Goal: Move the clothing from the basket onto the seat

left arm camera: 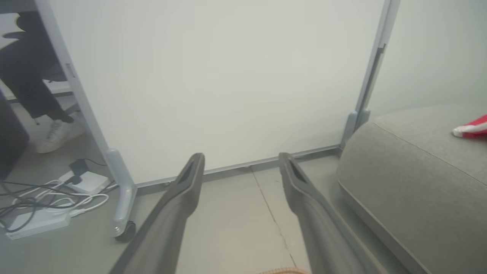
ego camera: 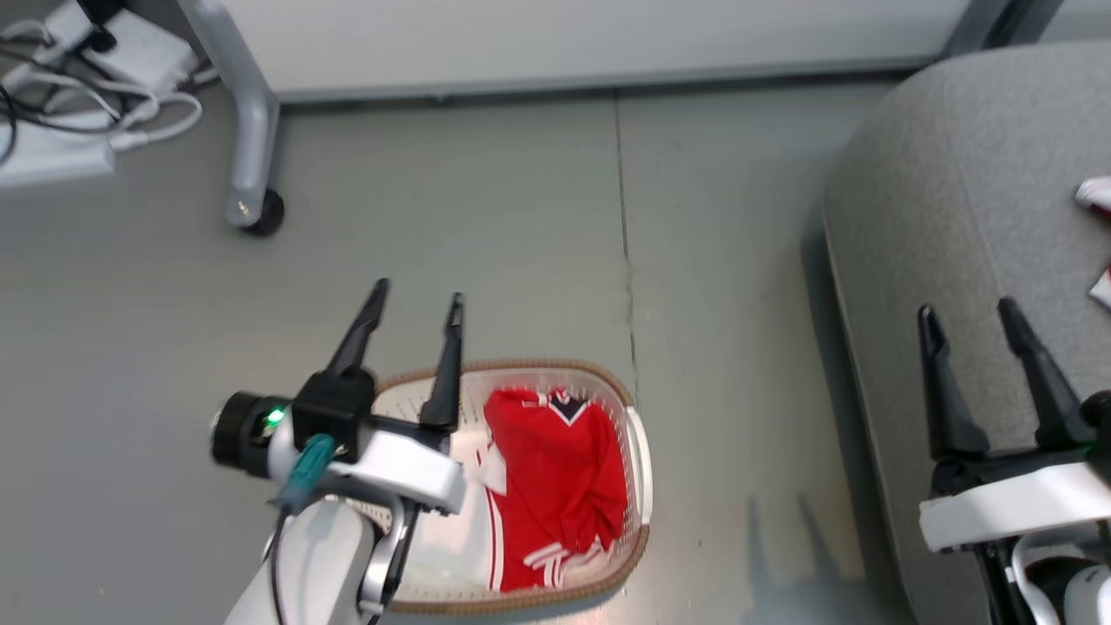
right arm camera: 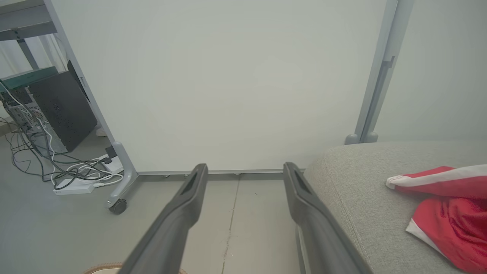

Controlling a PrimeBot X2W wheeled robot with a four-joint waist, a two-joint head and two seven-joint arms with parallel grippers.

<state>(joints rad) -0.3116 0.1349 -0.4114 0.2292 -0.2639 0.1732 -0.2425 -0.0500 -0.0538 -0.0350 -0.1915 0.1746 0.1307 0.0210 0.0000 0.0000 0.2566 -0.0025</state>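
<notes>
Red clothing (ego camera: 555,486) lies bunched against the right wall of the basket (ego camera: 638,538) on the floor (ego camera: 477,217) in the head view, with the left pincer (ego camera: 418,292) above the basket's left rim and the right pincer (ego camera: 967,308) over the edge of the seat (ego camera: 955,174), both spread and empty. The left wrist view has the left pincer (left arm camera: 241,156) wide apart over the floor, and a red-and-white piece (left arm camera: 471,130) lying on the seat (left arm camera: 418,182). In the right wrist view the right pincer (right arm camera: 245,166) is likewise parted, beside more clothing (right arm camera: 452,213) resting back from the seat's (right arm camera: 354,182) rounded edge.
</notes>
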